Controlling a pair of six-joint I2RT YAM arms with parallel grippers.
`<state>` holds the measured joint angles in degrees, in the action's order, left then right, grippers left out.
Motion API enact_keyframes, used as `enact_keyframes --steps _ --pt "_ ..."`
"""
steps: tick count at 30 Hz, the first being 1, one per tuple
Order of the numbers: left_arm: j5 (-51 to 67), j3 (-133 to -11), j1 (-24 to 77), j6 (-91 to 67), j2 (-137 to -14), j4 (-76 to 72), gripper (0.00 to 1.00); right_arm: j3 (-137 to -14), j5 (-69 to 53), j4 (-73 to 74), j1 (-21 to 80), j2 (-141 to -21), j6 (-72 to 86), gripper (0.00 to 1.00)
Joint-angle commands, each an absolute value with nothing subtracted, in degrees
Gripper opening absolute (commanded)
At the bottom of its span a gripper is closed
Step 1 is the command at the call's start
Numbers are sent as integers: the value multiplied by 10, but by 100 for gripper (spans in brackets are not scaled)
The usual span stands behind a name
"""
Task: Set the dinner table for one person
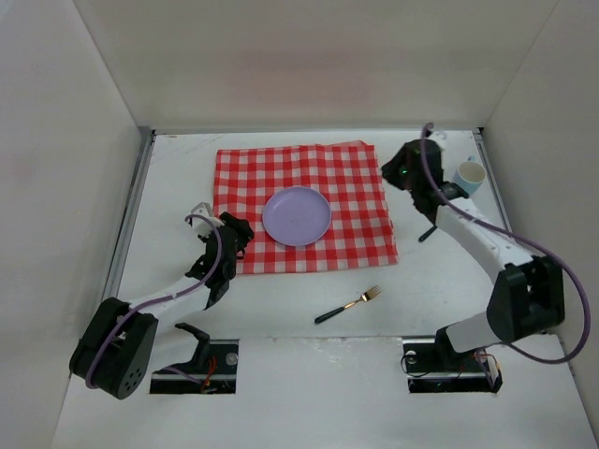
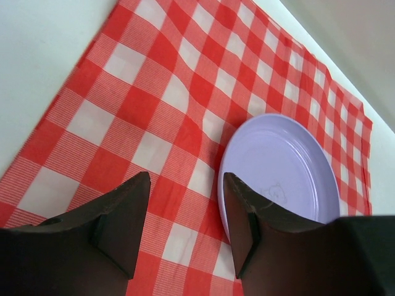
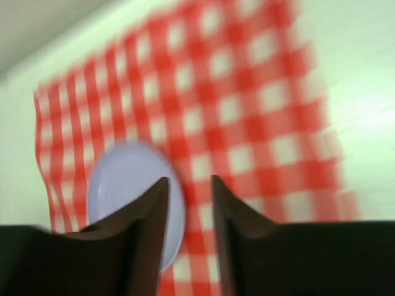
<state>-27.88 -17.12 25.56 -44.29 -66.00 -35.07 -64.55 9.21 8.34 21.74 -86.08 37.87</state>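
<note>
Left gripper: jaws half open, empty, above the checked cloth beside the lilac plate. Right gripper: jaws narrowly parted, empty. The dinner table lies beneath both and bears the cloth with the plate on it. A fork lies on the bare surface.

Large flat matte-white rectangular dinner table, level, enclosed by white walls

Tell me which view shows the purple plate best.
Top external: the whole plate lies unobstructed on the checked cloth. Left wrist shows it close, but one jaw hides its edge; right wrist shows it blurred, partly behind the jaws.
</note>
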Motion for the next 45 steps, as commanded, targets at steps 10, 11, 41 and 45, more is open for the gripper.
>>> enact_keyframes --steps 10,11,41,45 --pt "-260 -184 273 -433 -668 -385 45 -635 341 50 -59 -800 339 48" --pt "-260 -185 273 -433 -671 -386 46 -635 338 48 -75 -811 338 53" --pt "-245 -189 269 -446 -700 -389 48 -771 228 117 -138 -1055 346 21" --pt "-250 -188 269 -446 -697 -389 48 -765 236 108 -138 -1006 350 15"
